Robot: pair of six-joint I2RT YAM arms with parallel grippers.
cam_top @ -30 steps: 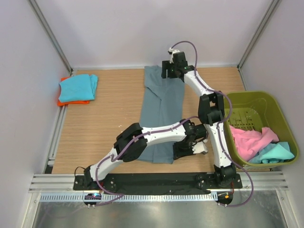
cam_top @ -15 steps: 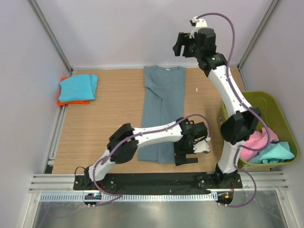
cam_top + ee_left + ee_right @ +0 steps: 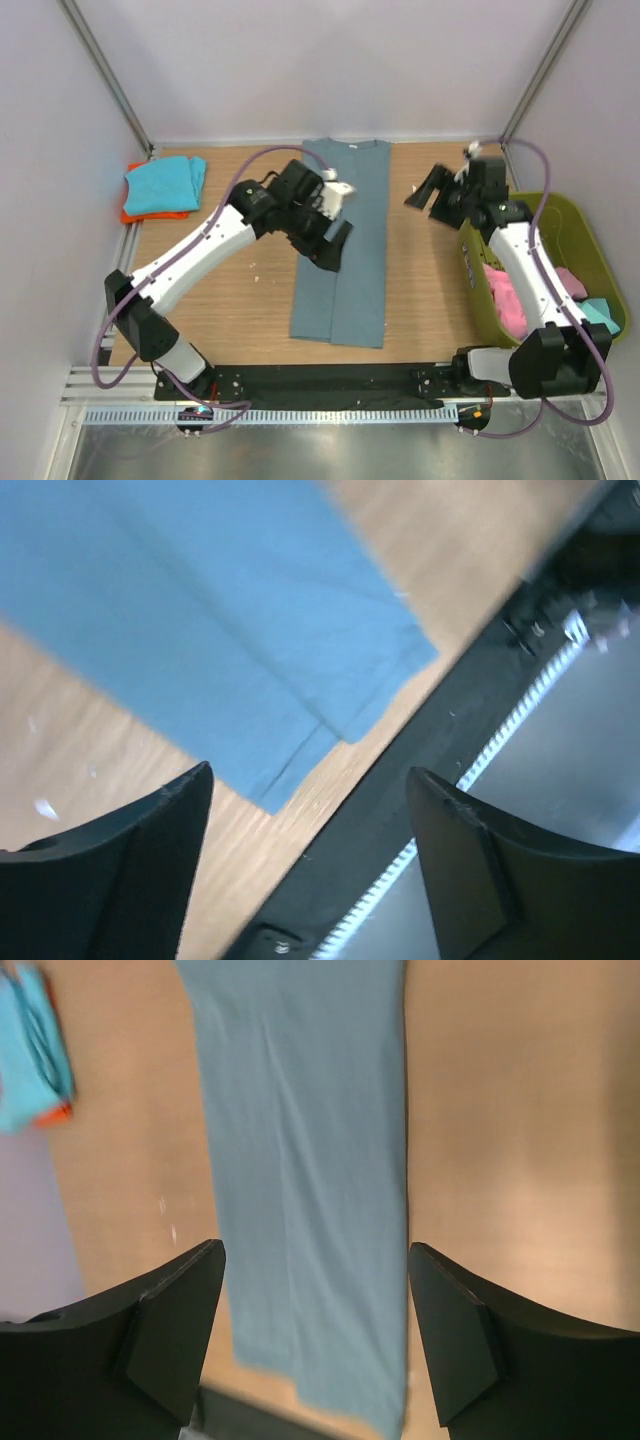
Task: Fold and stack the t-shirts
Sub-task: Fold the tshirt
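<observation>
The slate blue-grey t-shirt [image 3: 340, 250] lies flat on the table as a long narrow strip, folded lengthwise, collar at the far end. My left gripper [image 3: 328, 243] hovers above the strip's left half, open and empty; its wrist view shows the t-shirt's near corner [image 3: 210, 630] between the fingers [image 3: 130, 865]. My right gripper [image 3: 432, 195] hangs open over bare wood to the right of the t-shirt, holding nothing. In its wrist view the shirt strip [image 3: 310, 1160] runs between its fingers [image 3: 470, 1345]. A folded turquoise t-shirt [image 3: 165, 185] rests on an orange one [image 3: 130, 213] at the back left.
An olive-green basket [image 3: 530, 203] stands at the right edge with a pink t-shirt [image 3: 510, 305] and a turquoise one [image 3: 602, 312] crumpled inside. The right arm's upper link crosses over it. The black base rail [image 3: 420, 770] borders the table's near edge.
My left gripper let go at the t-shirt's near hem, opened, and swung up over the strip's middle. My right arm came from the far collar end down to the shirt's right.
</observation>
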